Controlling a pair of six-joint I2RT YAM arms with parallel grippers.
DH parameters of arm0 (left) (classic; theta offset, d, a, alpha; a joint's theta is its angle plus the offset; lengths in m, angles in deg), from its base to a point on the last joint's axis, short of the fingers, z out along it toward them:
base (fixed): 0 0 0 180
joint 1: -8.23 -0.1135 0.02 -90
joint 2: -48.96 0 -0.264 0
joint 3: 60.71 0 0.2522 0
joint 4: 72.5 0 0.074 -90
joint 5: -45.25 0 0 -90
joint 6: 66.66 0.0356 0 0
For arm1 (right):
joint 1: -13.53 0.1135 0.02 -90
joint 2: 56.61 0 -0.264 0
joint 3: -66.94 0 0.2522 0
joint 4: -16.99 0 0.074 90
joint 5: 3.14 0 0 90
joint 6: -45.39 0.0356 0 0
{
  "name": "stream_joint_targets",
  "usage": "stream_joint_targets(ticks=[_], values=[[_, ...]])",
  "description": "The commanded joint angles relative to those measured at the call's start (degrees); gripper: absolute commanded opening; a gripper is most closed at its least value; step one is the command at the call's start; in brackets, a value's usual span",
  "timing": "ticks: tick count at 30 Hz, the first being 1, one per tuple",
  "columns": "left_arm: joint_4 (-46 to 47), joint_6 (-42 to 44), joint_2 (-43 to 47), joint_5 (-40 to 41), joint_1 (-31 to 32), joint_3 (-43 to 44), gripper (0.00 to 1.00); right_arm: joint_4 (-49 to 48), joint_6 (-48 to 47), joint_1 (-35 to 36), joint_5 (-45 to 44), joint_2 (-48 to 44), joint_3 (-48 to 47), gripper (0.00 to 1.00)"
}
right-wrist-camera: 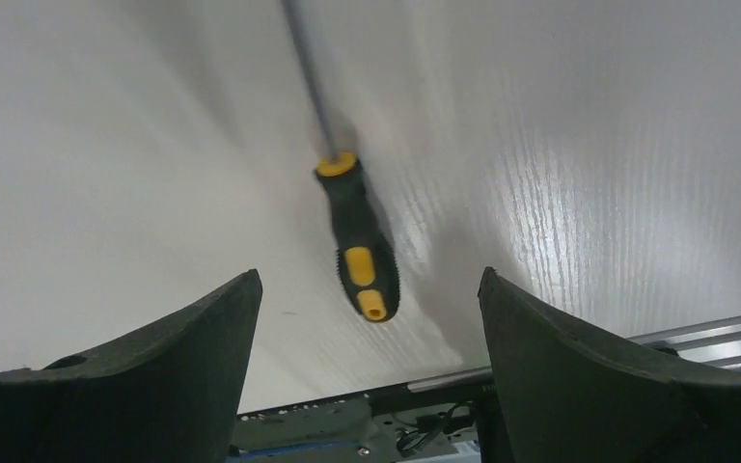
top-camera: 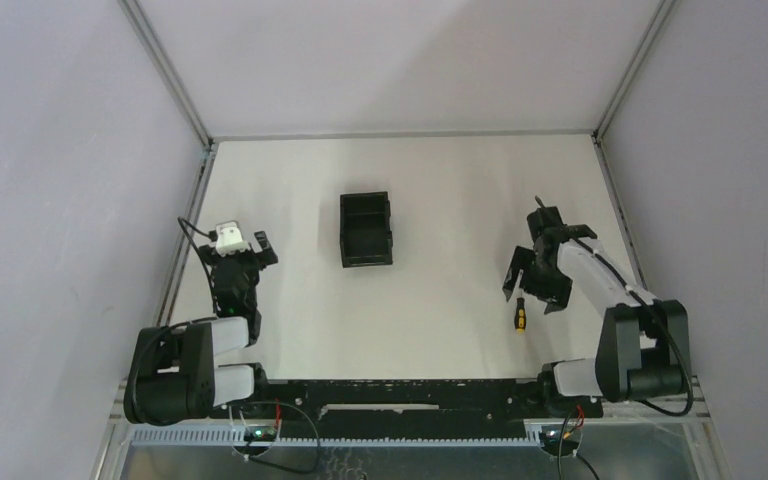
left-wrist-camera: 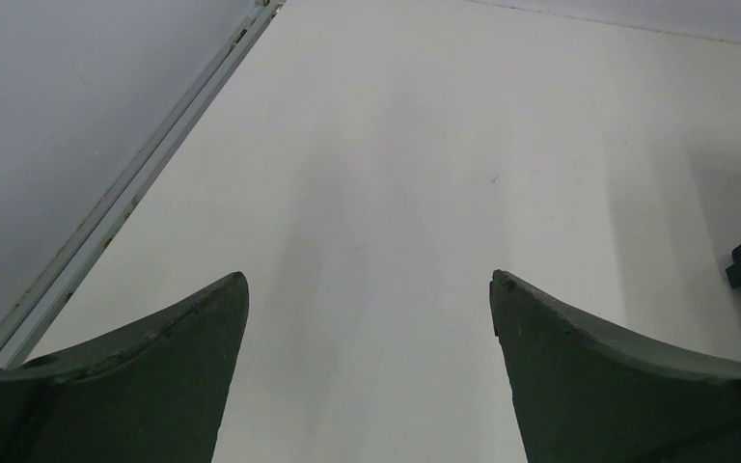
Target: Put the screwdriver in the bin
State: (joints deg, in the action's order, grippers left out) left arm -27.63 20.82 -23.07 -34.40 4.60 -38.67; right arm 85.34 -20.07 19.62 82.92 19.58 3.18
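Your right hand (top-camera: 531,292) hangs, fingers apart, over the screwdriver (right-wrist-camera: 357,241), which lies flat on the tabletop (top-camera: 440,300), well apart from the bin (top-camera: 366,229). It looks light and rigid; pinch the ribbed handle, not the thin shaft.

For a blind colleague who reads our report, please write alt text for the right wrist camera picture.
A screwdriver with a black and yellow handle lies on the white table, handle nearest the camera and thin shaft pointing away. The right pincer is open above it, its two dark fingers framing the handle without touching it.
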Motion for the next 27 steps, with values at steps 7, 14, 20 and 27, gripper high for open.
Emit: stream_joint_targets(ticks=[7,14,20,27], values=[[2.1,1.0,-0.1,0.2,0.3,2.7,1.00,-9.3,-2.1,-1.8,6.3,12.7,4.0,0.58],[2.1,1.1,-0.1,0.2,0.3,2.7,1.00,-6.6,-3.9,-1.3,4.6,11.2,-1.6,0.00],[2.1,1.0,-0.1,0.2,0.3,2.7,1.00,6.4,-5.8,-1.3,1.0,8.6,-18.9,0.00],[2.1,1.0,-0.1,0.2,0.3,2.7,1.00,20.6,-5.9,0.3,-1.9,10.0,-41.6,0.00]])
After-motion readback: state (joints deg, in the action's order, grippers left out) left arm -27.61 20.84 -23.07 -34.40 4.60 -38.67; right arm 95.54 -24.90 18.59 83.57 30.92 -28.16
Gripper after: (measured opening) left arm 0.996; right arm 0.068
